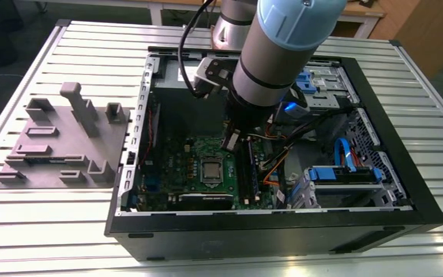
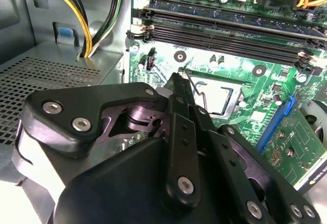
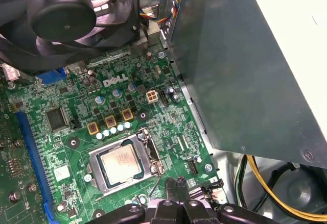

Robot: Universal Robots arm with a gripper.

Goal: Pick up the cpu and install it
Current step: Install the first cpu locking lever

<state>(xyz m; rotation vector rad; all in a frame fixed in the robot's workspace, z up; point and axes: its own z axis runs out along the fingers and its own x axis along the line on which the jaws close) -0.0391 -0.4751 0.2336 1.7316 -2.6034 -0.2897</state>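
My gripper (image 3: 176, 196) hangs closed and empty just beside the motherboard (image 3: 76, 132) socket, where the cpu (image 3: 121, 165) lies seated. The first wrist view shows faint print on its lid, unreadable; the exterior view adds the grey moulded plate (image 1: 60, 144) outside the case.

Thick silver-grey cylindrical arm (image 1: 271, 63) with a pale blue cap at its joint and a dark band lower down, narrowing toward the wrist; black cable (image 1: 187, 49) looped beside it, running to a small grey and black box-shaped module (image 1: 210, 75) fixed on the side. Matte black gripper (image 2: 179, 89) of flat linkage plates, seen in the second wrist view, studded with round silver screw heads (image 2: 82, 125) and small holes along a narrow central bar.
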